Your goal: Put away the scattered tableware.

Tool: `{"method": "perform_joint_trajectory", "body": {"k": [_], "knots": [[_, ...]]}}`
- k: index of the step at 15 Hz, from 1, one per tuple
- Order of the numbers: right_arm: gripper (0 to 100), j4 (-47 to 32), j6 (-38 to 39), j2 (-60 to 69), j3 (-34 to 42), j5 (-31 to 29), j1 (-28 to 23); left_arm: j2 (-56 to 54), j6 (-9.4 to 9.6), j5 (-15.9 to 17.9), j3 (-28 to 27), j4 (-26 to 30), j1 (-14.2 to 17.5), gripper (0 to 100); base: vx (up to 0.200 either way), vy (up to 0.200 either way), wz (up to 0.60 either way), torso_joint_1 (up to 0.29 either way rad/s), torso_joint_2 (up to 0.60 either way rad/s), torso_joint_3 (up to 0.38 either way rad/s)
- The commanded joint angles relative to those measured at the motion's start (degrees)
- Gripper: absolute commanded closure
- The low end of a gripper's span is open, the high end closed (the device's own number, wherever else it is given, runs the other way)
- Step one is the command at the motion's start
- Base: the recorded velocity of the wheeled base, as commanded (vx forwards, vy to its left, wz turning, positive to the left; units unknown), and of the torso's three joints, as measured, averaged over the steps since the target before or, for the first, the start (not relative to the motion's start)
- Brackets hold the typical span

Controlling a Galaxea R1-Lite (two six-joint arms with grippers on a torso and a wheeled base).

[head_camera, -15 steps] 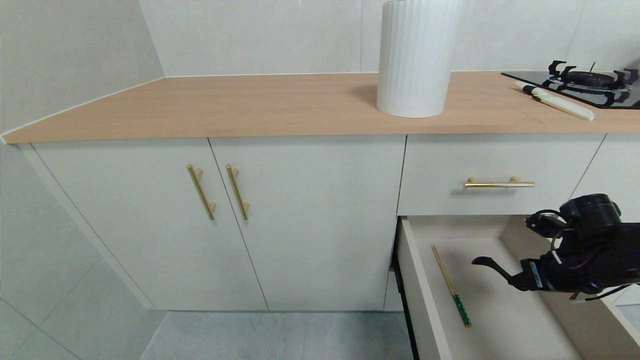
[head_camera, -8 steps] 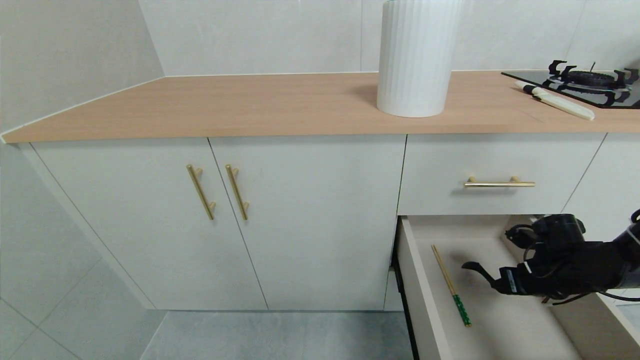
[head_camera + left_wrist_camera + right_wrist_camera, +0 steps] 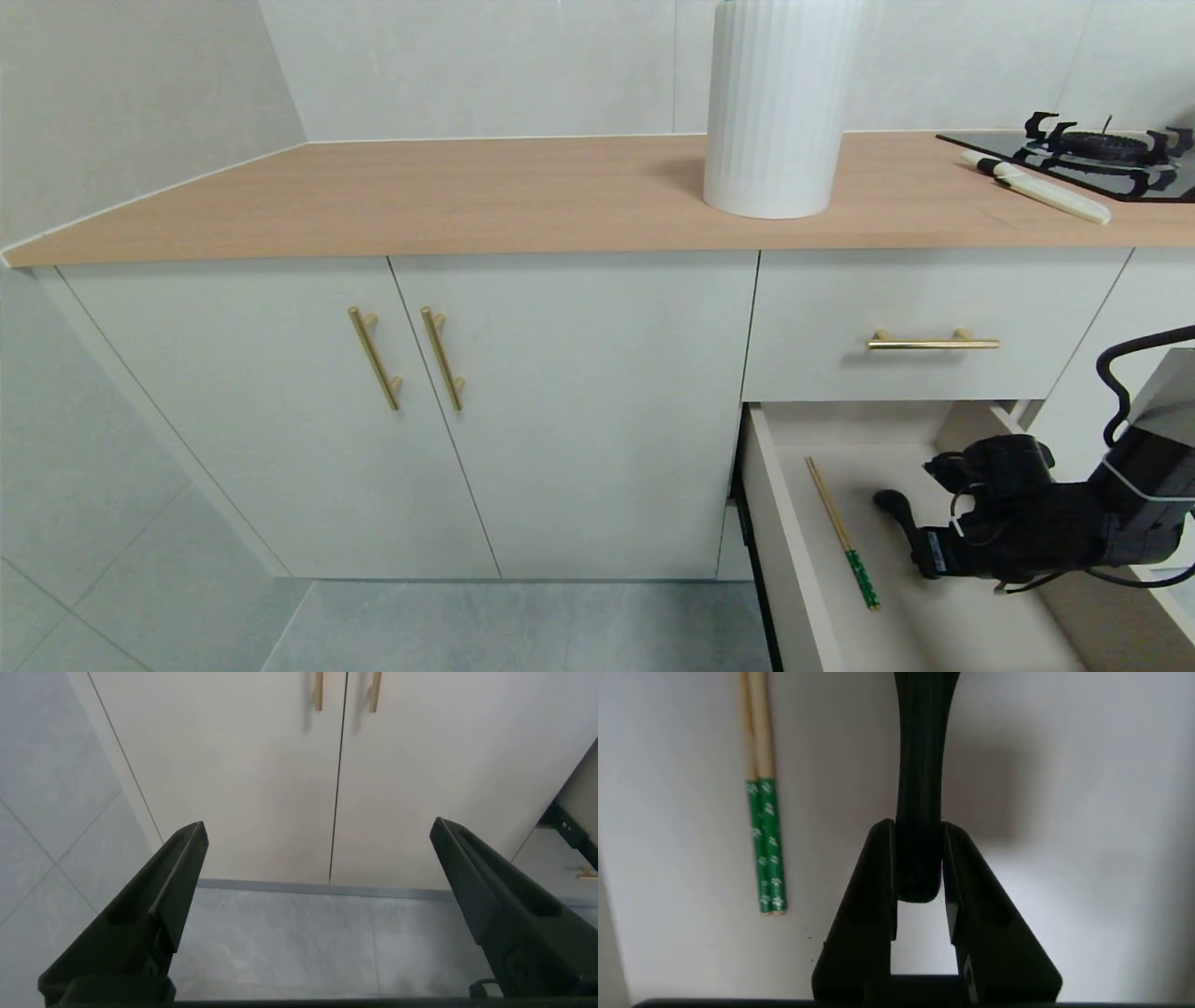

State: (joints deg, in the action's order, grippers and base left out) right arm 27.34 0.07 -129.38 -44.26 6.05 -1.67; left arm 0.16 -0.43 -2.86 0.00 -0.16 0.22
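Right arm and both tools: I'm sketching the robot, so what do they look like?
The right arm is black with a pale grey section, a looping black cable and a small white label. The right tool has two flat matte black fingers; the left tool has the same.

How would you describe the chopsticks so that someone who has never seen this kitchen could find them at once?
Below the wooden countertop, under the closed drawer with a gold handle, is an open drawer. The chopsticks lie on its floor, near its left wall. They are pale wood with green ends, unlike the black utensil in the right end effector beside them.
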Motion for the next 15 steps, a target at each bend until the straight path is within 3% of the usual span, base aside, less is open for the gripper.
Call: {"method": "perform_joint_trajectory", "body": {"k": [1, 5, 6, 11, 15], "knots": [[100, 0.61, 0.01, -1.31, 0.06, -0.51, 0.0, 0.02, -0.01, -0.04, 0.0, -0.02, 0.04, 0, 0.0, 0.0, 0.0, 0.0, 0.0, 0.0], [100, 0.78, 1.42, -1.23, 0.06, -0.6, 0.09, 0.02, -0.01, -0.04, 0.0, -0.02, 0.04, 0, 0.0, 0.0, 0.0, 0.0, 0.0, 0.0], [0, 0.78, 1.42, -1.23, 0.06, -0.6, 0.09, 0.02, -0.01, -0.04, 0.0, -0.02, 0.04, 0, 0.0, 0.0, 0.0, 0.0, 0.0, 0.0], [0, 0.78, 1.6, -0.26, 0.58, -0.6, 0.18, 0.02, -0.01, -0.04, 0.0, -0.02, 0.04, 0, 0.0, 0.0, 0.0, 0.0, 0.0, 0.0], [0, 0.43, 6.43, 12.66, 4.01, -0.86, 2.29, 0.02, -0.01, -0.04, 0.0, -0.02, 0.04, 0, 0.0, 0.0, 0.0, 0.0, 0.0, 0.0]]}}
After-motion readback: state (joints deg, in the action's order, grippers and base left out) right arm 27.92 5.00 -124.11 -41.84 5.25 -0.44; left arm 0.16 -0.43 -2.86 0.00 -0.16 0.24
